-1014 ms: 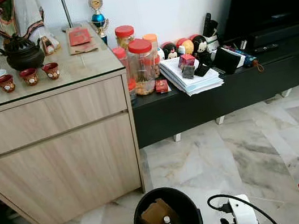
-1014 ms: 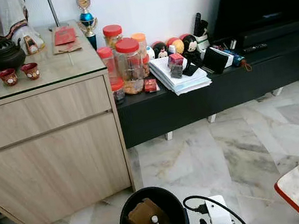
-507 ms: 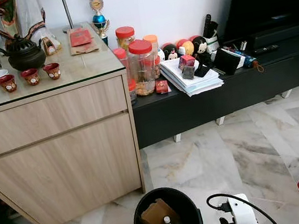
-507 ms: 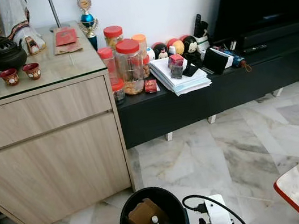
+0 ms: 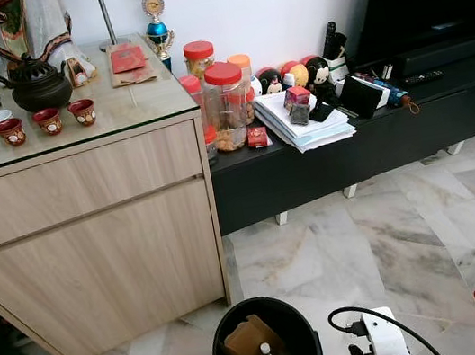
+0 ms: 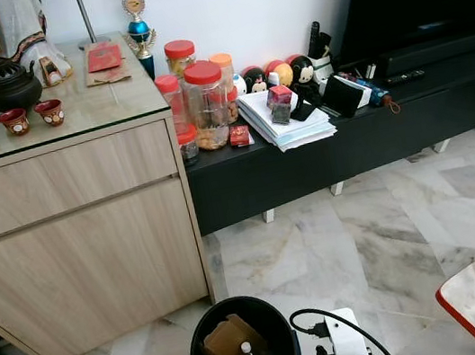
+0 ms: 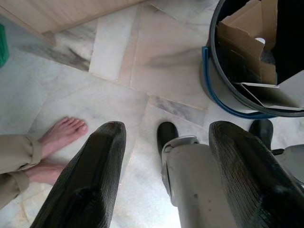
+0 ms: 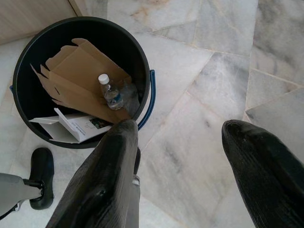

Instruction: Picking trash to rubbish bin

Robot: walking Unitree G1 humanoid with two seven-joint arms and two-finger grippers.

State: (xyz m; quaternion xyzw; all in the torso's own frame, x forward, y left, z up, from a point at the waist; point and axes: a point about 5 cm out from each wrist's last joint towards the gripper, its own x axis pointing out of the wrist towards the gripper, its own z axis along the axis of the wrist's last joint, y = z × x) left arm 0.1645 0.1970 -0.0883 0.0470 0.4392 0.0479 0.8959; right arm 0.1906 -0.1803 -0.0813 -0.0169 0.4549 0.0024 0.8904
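Both arms hang low with nothing held. The left gripper (image 7: pixel 164 185) and right gripper (image 8: pixel 180 175) have fingers spread wide, probably because this load is already dropped. The rubbish bin (image 8: pixel 142 47) stands between them at the robot's feet, at about ten o'clock from the right fingers, holding cardboard (image 8: pixel 78 85), a plastic bottle (image 8: pixel 111 94) and a white box (image 8: pixel 76 127). Farther off, at eleven o'clock, stands a wooden cabinet (image 5: pixel 94 247).

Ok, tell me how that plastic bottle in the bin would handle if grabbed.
The plastic bottle looks clear and empty, so it is probably light. Its thin wall would likely crumple under a firm squeeze. It lies loose on folded cardboard, so it may slide or roll.
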